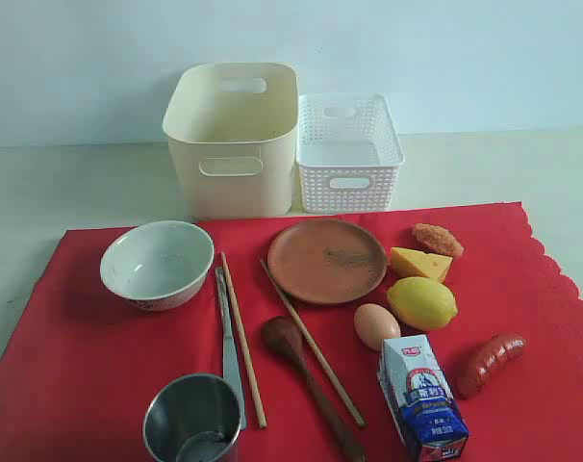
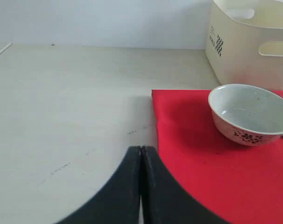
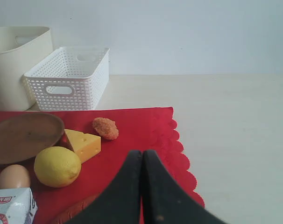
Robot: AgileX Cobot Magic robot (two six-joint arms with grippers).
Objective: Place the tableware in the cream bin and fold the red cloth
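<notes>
The steel cup (image 1: 193, 419) stood nearest, cut off by the lower frame edge, with the milk carton (image 1: 422, 397) to its right, both on the red cloth (image 1: 80, 356). The metal knife (image 1: 228, 351) and one wooden chopstick (image 1: 243, 339) lay side by side just behind the cup. The second chopstick (image 1: 313, 345) ran slantwise beside the dark wooden spoon (image 1: 306, 380).

The white ceramic bowl (image 1: 157, 263) sat near the cloth's far left corner, and the round brown plate (image 1: 327, 260) sat by the middle of its far edge. Just beyond that edge, on the bare table (image 1: 61, 183), stood the cream bin (image 1: 234, 140), close against the white lattice basket (image 1: 349, 152).

Egg (image 1: 376, 325), lemon (image 1: 422, 302), cheese (image 1: 419, 263) and sausage (image 1: 491, 362) crowded the right half, inside the scalloped edge.

The left gripper (image 2: 141, 150) hung at the cloth's straight left edge, jaws pressed together and empty. The right gripper (image 3: 142, 153) was likewise closed on nothing, near the scallops. Open tabletop lay beyond both side edges.
</notes>
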